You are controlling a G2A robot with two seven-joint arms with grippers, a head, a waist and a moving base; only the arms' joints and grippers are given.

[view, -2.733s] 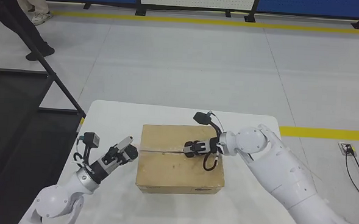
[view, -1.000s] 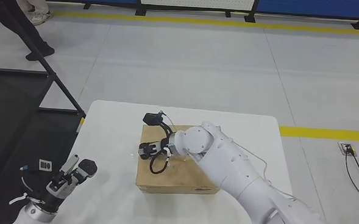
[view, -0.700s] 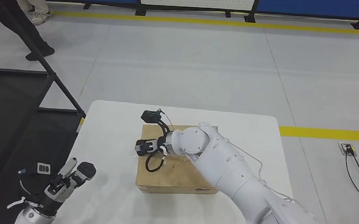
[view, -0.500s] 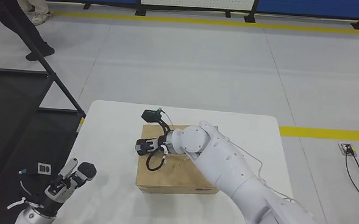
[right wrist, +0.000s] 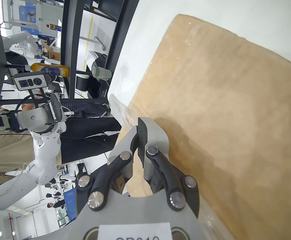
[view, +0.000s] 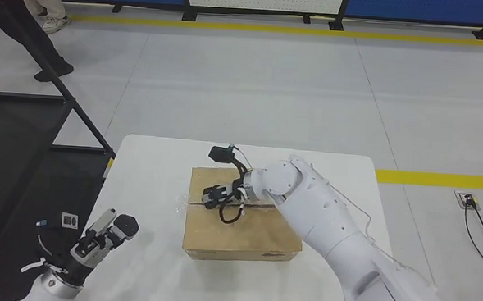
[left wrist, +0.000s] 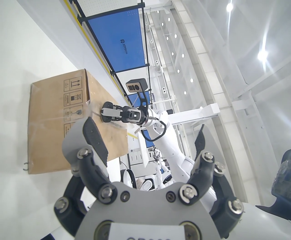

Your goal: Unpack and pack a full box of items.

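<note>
A closed cardboard box [view: 241, 233] stands in the middle of the white table [view: 150, 170], with a seam across its top. My right gripper [view: 213, 196] lies low over the seam near the box's left end, shut. In the right wrist view a crumpled strip of clear tape [right wrist: 119, 109] runs from the fingertips [right wrist: 142, 131] to the box edge [right wrist: 145, 75]. My left gripper [view: 110, 226] hangs open and empty by the table's front-left corner, well apart from the box [left wrist: 52, 102]. From there the right gripper [left wrist: 103, 113] shows on the box top.
A black frame [view: 63, 108] stands on the floor left of the table. Bare table surface lies around the box on all sides, widest at the left.
The right gripper went along the seam to the box's left edge, then drew back to the right. The left arm pulled away from the box to the front-left corner.
</note>
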